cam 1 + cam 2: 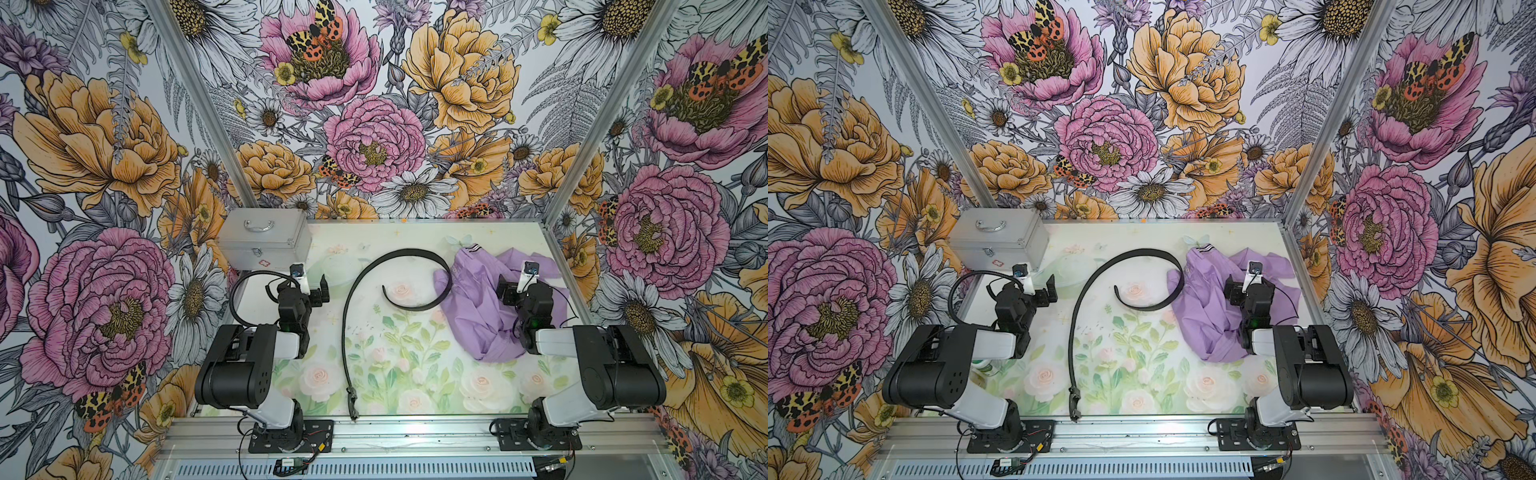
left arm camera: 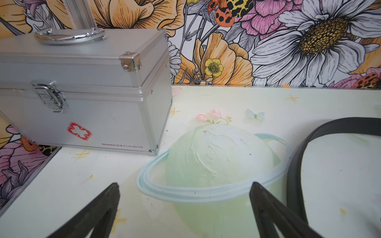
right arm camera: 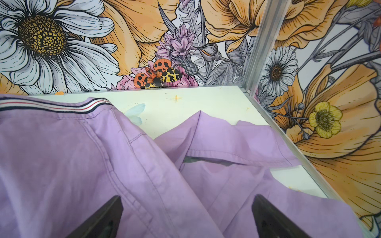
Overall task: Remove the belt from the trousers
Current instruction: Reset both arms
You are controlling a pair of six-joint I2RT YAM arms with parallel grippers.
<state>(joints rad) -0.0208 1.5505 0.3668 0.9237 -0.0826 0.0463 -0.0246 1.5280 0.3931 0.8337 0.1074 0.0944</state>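
Hovering released and empty, left pincer [image 2: 185, 185] and right pincer [image 3: 187, 197] likely need only retreat: the belt [image 1: 411, 251] looks freed from the trousers [image 1: 469, 299].

- A table [image 1: 415, 353] with a pale pastel print of roses and green leaves.
- A closed silver metal case [image 1: 264, 239] stands in its far left corner.
- A long black belt [image 1: 344, 332] lies in a hook shape down the middle, with its buckle [image 1: 353, 405] at the front edge.
- Crumpled lilac trousers [image 1: 473, 299] lie at the far right, and the belt's curl overlaps their edge.
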